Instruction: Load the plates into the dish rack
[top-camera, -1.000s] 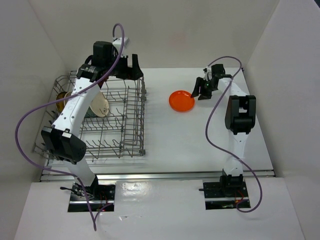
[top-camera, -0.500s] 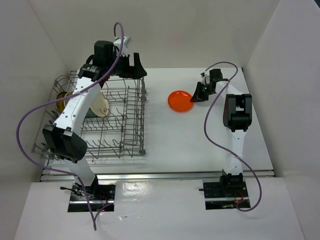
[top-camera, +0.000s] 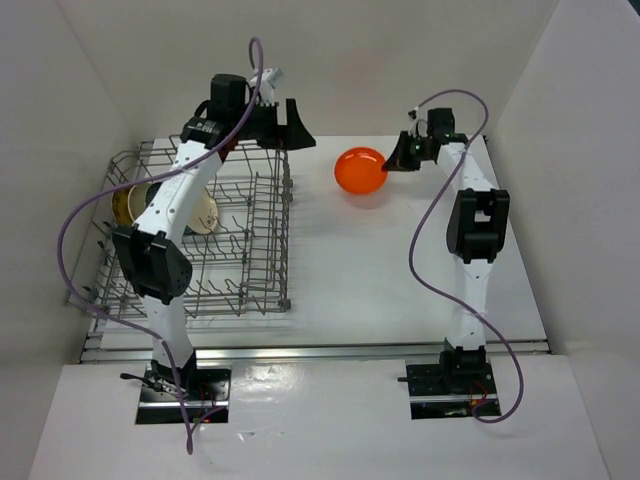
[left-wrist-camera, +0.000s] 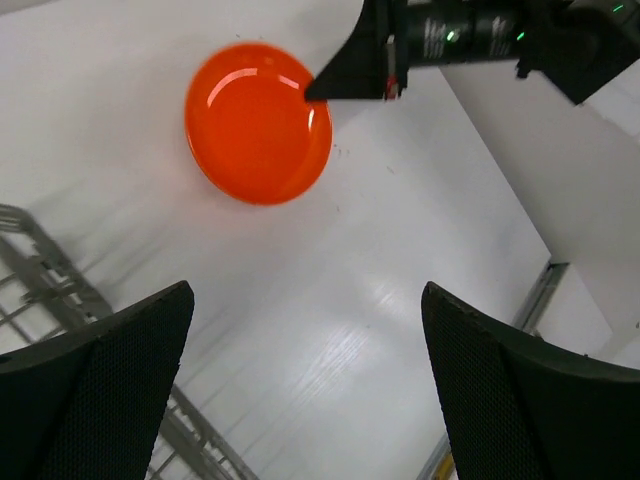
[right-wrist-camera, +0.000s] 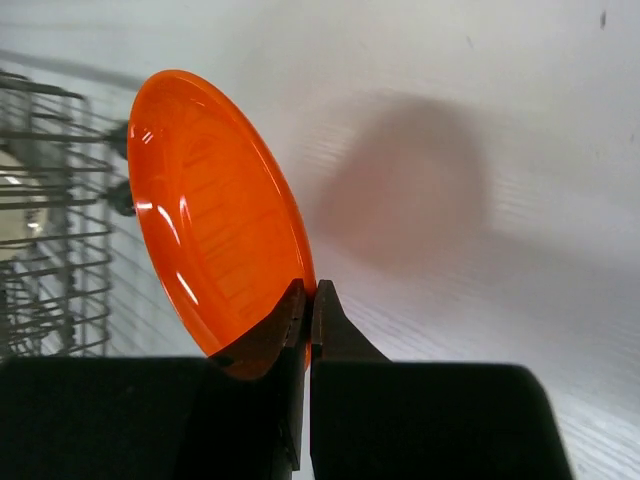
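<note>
My right gripper (top-camera: 393, 165) is shut on the right rim of the plain orange plate (top-camera: 360, 170), which hangs tilted above the white table near the back. In the right wrist view the fingers pinch the plate's (right-wrist-camera: 215, 210) edge, my right gripper (right-wrist-camera: 311, 290) closed tight on it. The left gripper (top-camera: 298, 125) hovers wide open beyond the far right corner of the dish rack (top-camera: 230, 270), holding nothing. From the left wrist, the orange plate (left-wrist-camera: 258, 122) lies ahead of my open left gripper (left-wrist-camera: 305, 290). A cream plate (top-camera: 200, 213) and a brown-yellow plate (top-camera: 125, 205) stand in the rack's left part.
The wire rack fills the table's left half, its corner showing in the left wrist view (left-wrist-camera: 40, 260). White walls enclose the table on the left, back and right. Purple cables loop off both arms.
The right gripper closed on the orange plate's rim and lifted it off the table, tilting it and carrying it toward the back. The left arm swung rightward past the rack's far corner.
</note>
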